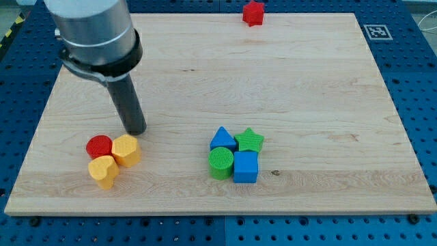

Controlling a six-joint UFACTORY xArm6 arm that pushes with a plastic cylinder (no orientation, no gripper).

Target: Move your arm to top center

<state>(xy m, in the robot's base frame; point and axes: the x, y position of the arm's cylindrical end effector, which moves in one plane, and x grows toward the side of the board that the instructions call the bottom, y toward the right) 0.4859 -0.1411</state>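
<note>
My tip (136,131) rests on the wooden board (273,82) at the view's left, just above the yellow hexagon block (127,149). A red cylinder (99,146) and a yellow heart-shaped block (103,171) sit touching that hexagon, below and left of the tip. A second cluster lies at the bottom centre: a blue triangle (221,139), a green star (250,141), a green cylinder (220,162) and a blue cube (246,167). A red star-like block (253,12) sits alone at the board's top edge, right of centre.
The arm's grey body (92,34) fills the view's top left. A black-and-white marker tag (377,31) lies off the board's top right corner. A blue perforated table (416,102) surrounds the board.
</note>
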